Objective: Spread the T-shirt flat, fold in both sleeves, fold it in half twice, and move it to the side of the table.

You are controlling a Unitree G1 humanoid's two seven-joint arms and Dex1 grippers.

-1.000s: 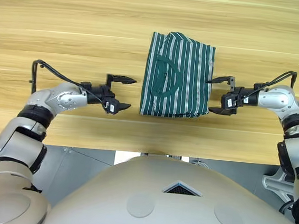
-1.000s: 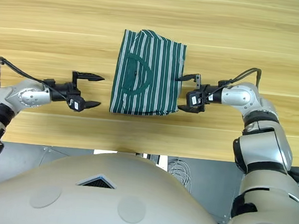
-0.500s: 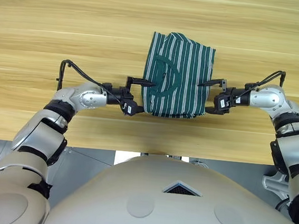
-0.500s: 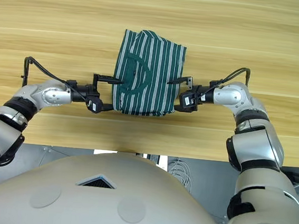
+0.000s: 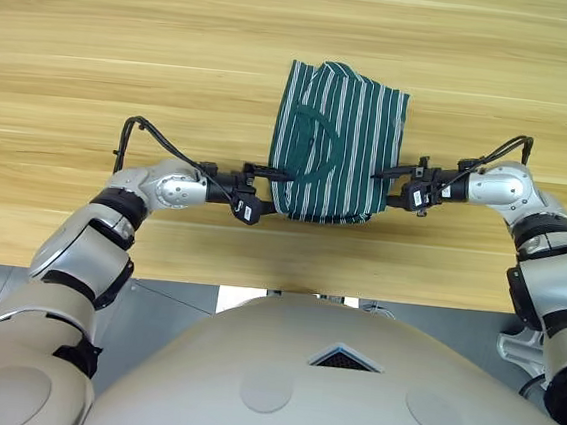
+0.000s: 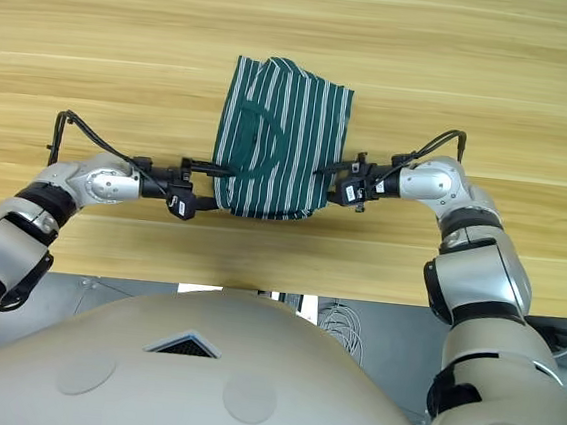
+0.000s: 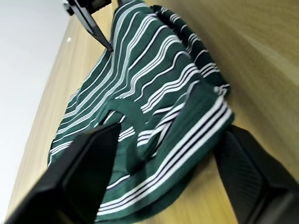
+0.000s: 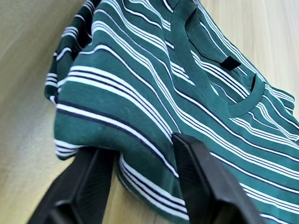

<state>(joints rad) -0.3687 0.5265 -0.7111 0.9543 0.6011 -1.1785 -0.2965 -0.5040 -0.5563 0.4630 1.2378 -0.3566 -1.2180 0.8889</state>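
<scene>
The soft, limp T-shirt is best held by its layered edges, one lying between the left gripper's parted fingers, one between the right gripper's.

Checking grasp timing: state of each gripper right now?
Left gripper: open, fingers straddling the T-shirt edge.
Right gripper: still partly open, closing around the T-shirt's other edge.

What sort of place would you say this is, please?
Probably a robotics lab: a wooden table, one folded T-shirt laid on it, and the left claw and right claw at its sides.
</scene>
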